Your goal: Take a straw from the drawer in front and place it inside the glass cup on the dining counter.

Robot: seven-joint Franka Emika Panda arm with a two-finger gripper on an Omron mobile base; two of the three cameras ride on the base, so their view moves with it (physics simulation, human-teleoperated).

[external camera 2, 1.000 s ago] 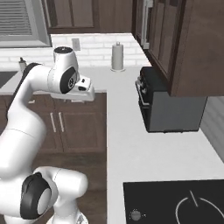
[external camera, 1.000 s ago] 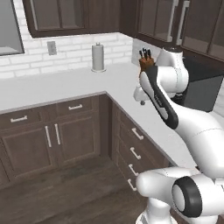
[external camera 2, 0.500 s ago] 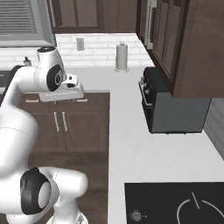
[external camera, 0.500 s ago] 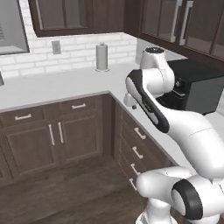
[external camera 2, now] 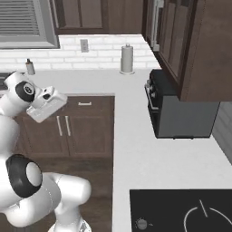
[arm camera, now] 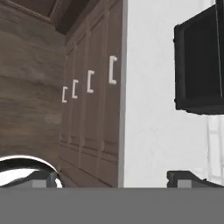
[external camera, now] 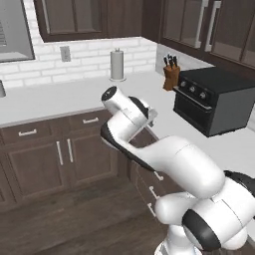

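My gripper (arm camera: 116, 179) is open, its two dark fingertips (arm camera: 188, 178) set wide apart with nothing between them. The hand (external camera 2: 46, 105) hangs level with the counter edge, in front of the dark brown cabinets (external camera: 149, 116). Along it I look at a stack of shut dark brown drawers, each with a small silver bar handle (arm camera: 113, 69), under the white wall counter (arm camera: 162, 122). Three of those handles (external camera: 158, 175) show below the arm. I cannot tell which drawer holds the straw. The straw is hidden. The glass cup and the dining counter are out of view.
A black toaster oven (external camera: 214, 99) stands on the wall counter (external camera 2: 136, 149), with a knife block (external camera: 171, 72) and a paper towel roll (external camera: 117, 64) to its left. A black cooktop (external camera 2: 181, 210) lies at the near right. Wood floor (external camera: 69, 214) lies before the cabinets.
The arm has swung left and down, from over the counter corner to in front of the cabinet fronts. The views have shifted only slightly.
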